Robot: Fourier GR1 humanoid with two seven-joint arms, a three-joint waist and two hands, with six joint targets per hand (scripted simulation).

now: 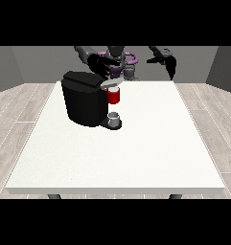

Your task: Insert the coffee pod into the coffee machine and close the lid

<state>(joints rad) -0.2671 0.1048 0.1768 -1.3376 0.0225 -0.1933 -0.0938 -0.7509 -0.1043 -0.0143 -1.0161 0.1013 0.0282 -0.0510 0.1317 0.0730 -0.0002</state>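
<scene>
The black coffee machine (83, 103) stands on the table's left half. At its front top a grey lid (111, 84) is tilted up, partly open, above a red pod holder (114, 96), and a small grey cup (115, 118) sits on the base below. I cannot make out a separate coffee pod. The hand at the view's left (98, 64) hovers at the machine's top rear, its fingers spread down towards the lid. The hand at the view's right (168, 63) hangs in the air past the table's far edge, fingers pointing down and holding nothing.
The white table (136, 153) stretches wide in front of and to the right of the machine. The robot's torso (118, 60) stands behind the far edge.
</scene>
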